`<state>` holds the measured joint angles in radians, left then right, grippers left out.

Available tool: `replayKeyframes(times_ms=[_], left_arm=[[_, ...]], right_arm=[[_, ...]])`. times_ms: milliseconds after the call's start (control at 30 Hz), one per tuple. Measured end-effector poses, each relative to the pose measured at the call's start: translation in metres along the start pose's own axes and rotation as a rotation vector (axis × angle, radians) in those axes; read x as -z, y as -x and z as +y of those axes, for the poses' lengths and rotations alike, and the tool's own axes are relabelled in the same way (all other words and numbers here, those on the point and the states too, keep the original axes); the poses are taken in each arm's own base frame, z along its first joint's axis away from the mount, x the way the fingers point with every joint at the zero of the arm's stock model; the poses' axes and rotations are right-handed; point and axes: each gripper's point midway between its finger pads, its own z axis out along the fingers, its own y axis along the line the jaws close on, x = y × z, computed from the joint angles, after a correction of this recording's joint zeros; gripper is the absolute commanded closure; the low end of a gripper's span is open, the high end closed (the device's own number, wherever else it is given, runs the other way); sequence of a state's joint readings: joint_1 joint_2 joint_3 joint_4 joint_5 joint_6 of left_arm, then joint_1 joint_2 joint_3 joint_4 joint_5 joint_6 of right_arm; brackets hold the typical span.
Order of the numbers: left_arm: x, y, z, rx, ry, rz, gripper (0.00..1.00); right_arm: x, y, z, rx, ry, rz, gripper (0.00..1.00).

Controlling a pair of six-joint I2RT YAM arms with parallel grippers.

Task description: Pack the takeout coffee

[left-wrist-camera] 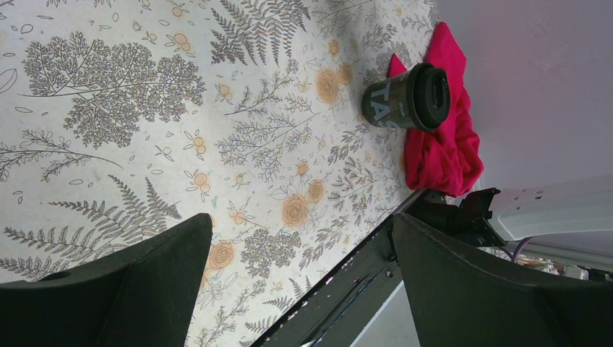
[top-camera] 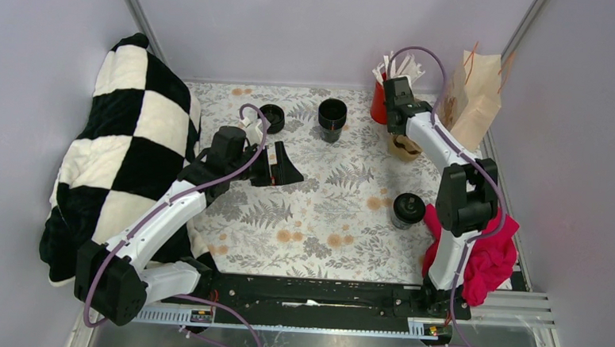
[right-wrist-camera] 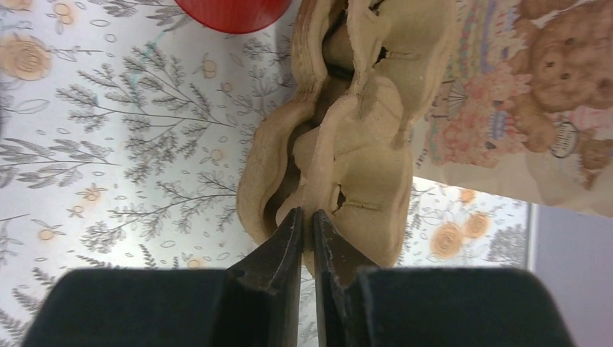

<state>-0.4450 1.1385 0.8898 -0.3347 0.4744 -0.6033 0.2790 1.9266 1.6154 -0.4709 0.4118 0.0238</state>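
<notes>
The takeout coffee [top-camera: 407, 210], a small black cup with a black lid, stands on the floral cloth at the right, beside a red cloth. It also shows in the left wrist view [left-wrist-camera: 408, 97]. My left gripper [top-camera: 282, 167] is open and empty over the middle-left of the table, well away from the cup; its jaws stand wide apart in the left wrist view [left-wrist-camera: 301, 220]. My right gripper [top-camera: 402, 135] is shut on a wall of the brown pulp cup carrier [right-wrist-camera: 361, 144] at the back right, next to the paper bag [top-camera: 475, 95]. The fingertips [right-wrist-camera: 295, 224] pinch the pulp.
A red cup of white sticks [top-camera: 381, 98] stands behind the carrier. An open black cup [top-camera: 332, 117] and a round black piece [top-camera: 271, 117] sit at the back middle. A red cloth [top-camera: 483, 254] lies at the right edge. A black-and-white checked blanket [top-camera: 122, 156] fills the left.
</notes>
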Motion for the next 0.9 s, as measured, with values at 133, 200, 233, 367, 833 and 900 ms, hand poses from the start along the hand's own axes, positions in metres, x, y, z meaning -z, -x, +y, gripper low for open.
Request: replayKeyframes(times_ms=[133,200,233,367,833,900], left_arm=[[0.0,0.0,0.0,0.001,0.0,0.0,0.01],[0.0,0.0,0.0,0.0,0.0,0.0,0.01],[0.0,0.0,0.0,0.001,0.0,0.0,0.01],[0.0,0.001,0.0,0.0,-0.002,-0.002,0.01],[0.0,0.003,-0.002,-0.003,-0.008,-0.01,0.01],[0.0,0.003,-0.002,-0.003,-0.007,-0.01,0.01]], right_arm=[[0.007,0.003,-0.006,0.093,-0.082,-0.013,1.0],[0.011,0.005,-0.008,0.168,-0.127,-0.022,1.0],[0.014,0.008,-0.008,0.21,-0.155,-0.033,1.0],[0.018,0.014,-0.002,0.369,-0.208,-0.05,1.0],[0.028,0.012,-0.017,0.529,-0.272,-0.002,1.0],[0.04,0.014,-0.02,0.496,-0.256,-0.012,1.0]])
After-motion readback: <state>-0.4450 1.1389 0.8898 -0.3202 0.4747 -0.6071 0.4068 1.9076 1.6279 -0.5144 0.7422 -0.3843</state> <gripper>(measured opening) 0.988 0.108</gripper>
